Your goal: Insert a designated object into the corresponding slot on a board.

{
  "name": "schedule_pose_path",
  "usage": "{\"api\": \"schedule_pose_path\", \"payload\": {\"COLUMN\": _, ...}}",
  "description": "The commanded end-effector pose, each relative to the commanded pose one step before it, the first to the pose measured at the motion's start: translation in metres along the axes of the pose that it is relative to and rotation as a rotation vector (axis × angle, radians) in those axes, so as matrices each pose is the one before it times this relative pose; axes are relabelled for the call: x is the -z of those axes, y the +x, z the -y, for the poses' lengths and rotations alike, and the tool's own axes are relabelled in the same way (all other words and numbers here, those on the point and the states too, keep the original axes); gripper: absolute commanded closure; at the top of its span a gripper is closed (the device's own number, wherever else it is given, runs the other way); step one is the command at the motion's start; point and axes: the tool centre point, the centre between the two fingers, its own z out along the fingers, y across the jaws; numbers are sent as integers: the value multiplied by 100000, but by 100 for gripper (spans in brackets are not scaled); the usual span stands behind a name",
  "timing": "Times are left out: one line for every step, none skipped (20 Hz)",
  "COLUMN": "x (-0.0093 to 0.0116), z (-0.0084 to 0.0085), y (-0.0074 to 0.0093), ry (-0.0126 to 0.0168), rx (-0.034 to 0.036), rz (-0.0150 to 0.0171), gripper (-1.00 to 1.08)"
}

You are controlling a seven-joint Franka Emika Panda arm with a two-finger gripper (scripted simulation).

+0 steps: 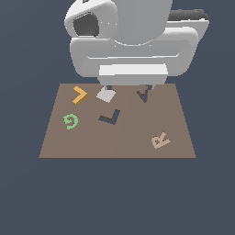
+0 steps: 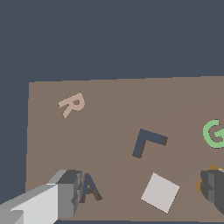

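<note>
The orange L-shaped piece (image 1: 79,95) lies flat on the brown board (image 1: 114,144) near its far corner at the exterior view's left. In the wrist view only slivers of it (image 2: 198,187) show behind one finger (image 2: 213,190). The dark navy L-shaped slot (image 1: 110,118) sits near the board's middle and is empty; it also shows in the wrist view (image 2: 148,141). My gripper (image 1: 128,87) hangs over the board's far edge, open wide and empty, with the other finger (image 2: 65,194) beside the A recess. It is apart from the orange piece.
A green G (image 1: 70,121) lies at the exterior view's left, a pale pink R (image 1: 160,140) at the right. A dark A-shaped recess (image 1: 143,94) and a light grey square (image 1: 106,95) lie under the gripper. The arm's white body hides the board's far edge.
</note>
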Motion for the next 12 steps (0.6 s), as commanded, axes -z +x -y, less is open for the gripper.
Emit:
{"api": "schedule_pose_path", "payload": {"x": 0, "z": -1, "y": 0, "ry": 0, "rx": 0, "rz": 0, "gripper": -92}}
{"api": "schedule_pose_path", "payload": {"x": -33, "z": -50, "y": -7, "ry": -16, "rx": -153, "rz": 11, "gripper": -92}}
{"api": "schedule_pose_path", "payload": {"x": -98, "z": -148, "y": -21, "ry": -44, "rx": -455, "rz": 35, "gripper": -92}}
{"api": "schedule_pose_path", "payload": {"x": -164, "z": -252, "y": -35, "ry": -74, "rx": -766, "rz": 60, "gripper": -92}}
{"api": "schedule_pose_path", "payload": {"x": -230, "z": -353, "y": -50, "ry": -104, "rx": -1074, "rz": 84, "gripper": -92}}
{"api": "schedule_pose_path", "payload": {"x": -297, "z": -457, "y": -66, "ry": -135, "rx": -1389, "rz": 108, "gripper": -92}}
{"api": "schedule_pose_path", "payload": {"x": -365, "z": -559, "y": -82, "ry": -165, "rx": -1704, "rz": 133, "gripper": -92}}
{"api": "schedule_pose_path", "payload": {"x": -434, "z": -666, "y": -99, "ry": -196, "rx": -2027, "rz": 158, "gripper": -92}}
{"api": "schedule_pose_path", "payload": {"x": -501, "z": -770, "y": -116, "ry": -226, "rx": -2344, "rz": 183, "gripper": -92}}
{"api": "schedule_pose_path", "payload": {"x": -567, "z": -870, "y": -133, "ry": -254, "rx": -2650, "rz": 207, "gripper": -92}}
{"api": "schedule_pose_path", "payload": {"x": -630, "z": -967, "y": -150, "ry": -282, "rx": -2948, "rz": 231, "gripper": -92}}
{"api": "schedule_pose_path", "payload": {"x": -691, "z": -1061, "y": -167, "ry": -308, "rx": -3233, "rz": 253, "gripper": -92}}
